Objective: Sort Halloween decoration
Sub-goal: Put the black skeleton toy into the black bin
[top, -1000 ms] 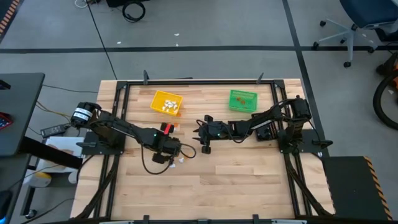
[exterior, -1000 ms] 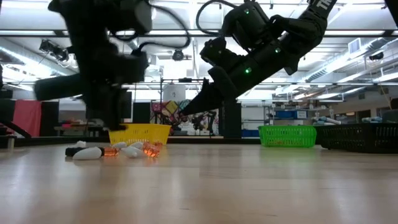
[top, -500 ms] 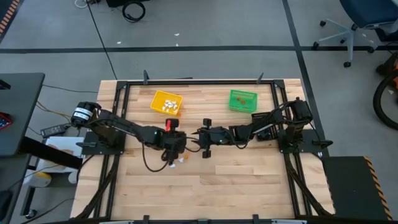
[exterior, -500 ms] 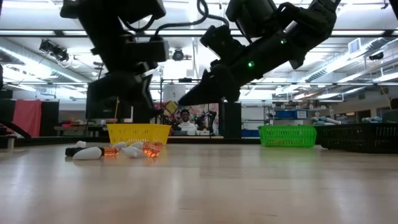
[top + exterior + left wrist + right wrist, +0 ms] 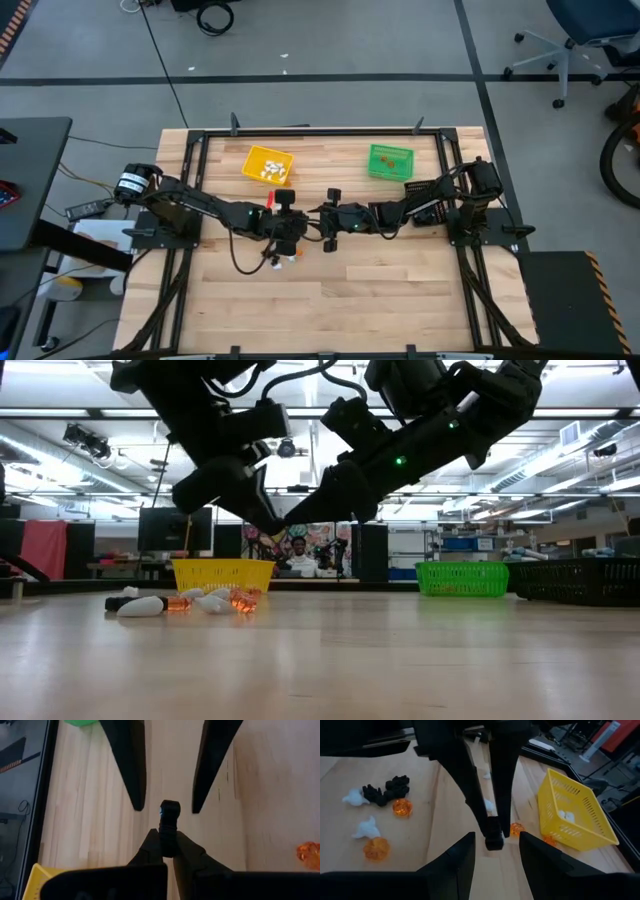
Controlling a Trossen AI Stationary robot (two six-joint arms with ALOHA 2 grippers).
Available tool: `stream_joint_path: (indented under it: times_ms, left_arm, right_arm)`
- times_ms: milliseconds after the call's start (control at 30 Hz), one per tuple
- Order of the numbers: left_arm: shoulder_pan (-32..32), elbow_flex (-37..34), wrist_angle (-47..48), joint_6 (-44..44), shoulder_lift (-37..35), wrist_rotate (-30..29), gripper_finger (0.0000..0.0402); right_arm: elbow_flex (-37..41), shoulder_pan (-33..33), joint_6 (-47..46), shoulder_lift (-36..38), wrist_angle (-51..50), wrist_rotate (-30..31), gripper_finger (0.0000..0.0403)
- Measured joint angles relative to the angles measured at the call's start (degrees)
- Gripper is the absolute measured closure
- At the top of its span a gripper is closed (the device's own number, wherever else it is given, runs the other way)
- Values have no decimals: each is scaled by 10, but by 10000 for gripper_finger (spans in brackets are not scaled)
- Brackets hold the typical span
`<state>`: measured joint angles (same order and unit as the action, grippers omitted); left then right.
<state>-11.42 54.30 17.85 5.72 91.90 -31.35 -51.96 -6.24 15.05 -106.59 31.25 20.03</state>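
Movement over the last second is all on the left: the left arm has swung its end effector (image 5: pixel 291 222) up off the scatter of Halloween decoration (image 5: pixel 195 601) and in toward the middle of the worktop (image 5: pixel 400 290), while the right end effector (image 5: pixel 328 221) has barely shifted and now faces it almost tip to tip. That reads to me as a handover of one black trinket (image 5: pixel 168 826) between the arms, probably bound for a bin on the right side, though which bin I cannot tell. From above, the two heads simply look merged into one dark mass, with a few loose pieces just beside them and the yellow bin (image 5: pixel 267 164) and green bin (image 5: pixel 390 161) well apart at the back. The left wrist view settles what the overhead cannot: the left fingers are clamped on the black trinket, and the right arm's two fingers stand spread on either side of it without touching. The right wrist view adds where the rest lies, white, orange and black pieces strewn on the wood and some white ones already in the yellow bin. The low view shows both arms raised clear of the pile, and a person far behind in the room.
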Motion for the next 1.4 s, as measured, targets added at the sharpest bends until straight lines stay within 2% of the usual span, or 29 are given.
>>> stream_joint_path:
  times_ms: [300, 567, 700, 1000, 1267, 1400]
  left_arm:
    - [0, 0, -30, 0, 0, 1, 397]
    - [0, 0, -33, 1, 0, 15, 396]
    - [0, 0, -33, 7, 0, 36, 375]
    - [3, -4, -30, -15, 0, 35, 276]
    - [3, -5, 11, -45, 0, 31, 273]
    - [3, -5, 54, -75, 0, 31, 274]
  right_arm:
    - [0, 0, 1, 0, 0, 0, 256]
    - [0, 0, 2, 0, -2, -2, 327]
    - [0, -1, 6, 0, -9, -5, 361]
    - [0, 0, 3, 1, -20, -1, 362]
    - [0, -19, 10, 13, -70, 65, 354]
    - [0, -36, -17, 52, -164, 117, 353]
